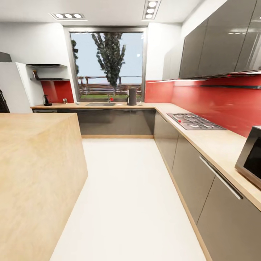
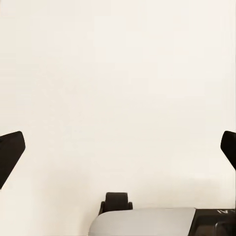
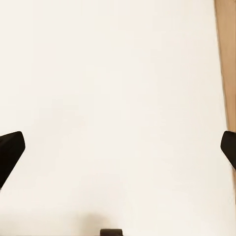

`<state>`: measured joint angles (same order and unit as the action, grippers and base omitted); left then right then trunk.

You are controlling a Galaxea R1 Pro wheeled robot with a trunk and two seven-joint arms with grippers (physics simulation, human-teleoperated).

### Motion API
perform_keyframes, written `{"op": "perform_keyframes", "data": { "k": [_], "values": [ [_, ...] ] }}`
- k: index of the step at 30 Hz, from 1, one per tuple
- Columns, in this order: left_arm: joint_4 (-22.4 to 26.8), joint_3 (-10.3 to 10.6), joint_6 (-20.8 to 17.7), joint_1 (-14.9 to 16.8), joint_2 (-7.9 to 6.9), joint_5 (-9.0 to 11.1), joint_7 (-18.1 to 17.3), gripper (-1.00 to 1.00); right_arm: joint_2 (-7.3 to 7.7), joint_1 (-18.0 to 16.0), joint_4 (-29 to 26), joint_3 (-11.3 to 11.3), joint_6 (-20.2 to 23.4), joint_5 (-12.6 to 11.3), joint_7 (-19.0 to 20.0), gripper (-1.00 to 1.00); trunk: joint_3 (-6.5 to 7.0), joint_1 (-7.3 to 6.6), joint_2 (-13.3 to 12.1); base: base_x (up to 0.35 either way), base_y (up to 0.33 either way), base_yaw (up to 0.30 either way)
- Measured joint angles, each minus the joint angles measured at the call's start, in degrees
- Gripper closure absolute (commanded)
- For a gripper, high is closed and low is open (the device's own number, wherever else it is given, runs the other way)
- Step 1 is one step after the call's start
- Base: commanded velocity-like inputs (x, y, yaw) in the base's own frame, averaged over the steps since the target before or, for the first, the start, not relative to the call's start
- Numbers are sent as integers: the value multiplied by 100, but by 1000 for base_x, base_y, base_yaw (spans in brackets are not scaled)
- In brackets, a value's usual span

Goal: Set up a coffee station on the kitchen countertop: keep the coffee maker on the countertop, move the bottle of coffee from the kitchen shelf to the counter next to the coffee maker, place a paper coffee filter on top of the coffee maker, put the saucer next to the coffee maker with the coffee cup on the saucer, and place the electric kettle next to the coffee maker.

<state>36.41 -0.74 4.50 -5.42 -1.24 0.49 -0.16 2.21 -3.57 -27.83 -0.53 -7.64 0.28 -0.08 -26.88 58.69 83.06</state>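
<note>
The left gripper [image 2: 118, 147] is wide open: its two dark fingertips [image 2: 11, 152] stand at the two edges of the left wrist view, and between them there is nothing but the pale floor [image 2: 118, 73]. It holds nothing and touches nothing. The right gripper [image 3: 118, 147] is open just as wide, also empty, above the same pale floor, with a strip of light wood [image 3: 227, 59] along one edge of its view.

In the head view, the kitchen countertop [image 1: 203, 136] runs along the right wall and turns under the window [image 1: 108, 61] at the far end. The coffee maker [image 1: 132, 96] stands there, on the far countertop, just right of the sink [image 1: 100, 104]. A small dark appliance [image 1: 46, 100] stands in the far left corner of the counter; it is too small to say what it is. Above it the kitchen shelf [image 1: 49, 66] hangs on the wall. A cooktop [image 1: 194, 121] is set in the right counter, and a microwave [image 1: 251, 156] is at the near right edge. A wooden island [image 1: 36, 166] is at the near left.
</note>
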Motion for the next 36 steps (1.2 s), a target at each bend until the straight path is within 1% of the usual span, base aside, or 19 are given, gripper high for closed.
{"op": "perform_keyframes", "data": {
  "k": [4,7,10,14,25,28,32,36],
  "values": [
    [181,-1,-2,-1,23,-9,-2,-100,12,0,-7,-2,-1,3,0,-100,0,0,0,329,0,0],
    [145,8,-2,-1,37,-16,-5,-100,14,9,-6,-2,-1,1,0,-100,0,0,0,329,0,0],
    [113,19,-6,-1,96,-23,-5,-100,15,21,4,-2,-1,-3,0,-100,0,0,0,329,0,0],
    [98,12,-7,-1,126,-24,-2,-100,15,30,21,0,-1,-4,-2,-100,0,0,0,329,0,53],
    [89,9,-2,-1,146,-25,0,-100,15,35,30,1,-1,-4,-7,-100,0,0,0,329,-1,210],
    [88,11,-3,-1,146,-25,0,-100,15,35,35,0,-1,-4,-8,-100,0,0,0,329,-50,107],
    [87,9,-2,-1,141,-25,-4,-100,16,35,36,4,0,-4,-8,-100,0,0,0,329,-97,10],
    [87,-4,-1,0,140,-26,-7,-100,18,36,36,5,0,-4,-8,-100,0,0,0,329,-60,-183]
  ]
}}
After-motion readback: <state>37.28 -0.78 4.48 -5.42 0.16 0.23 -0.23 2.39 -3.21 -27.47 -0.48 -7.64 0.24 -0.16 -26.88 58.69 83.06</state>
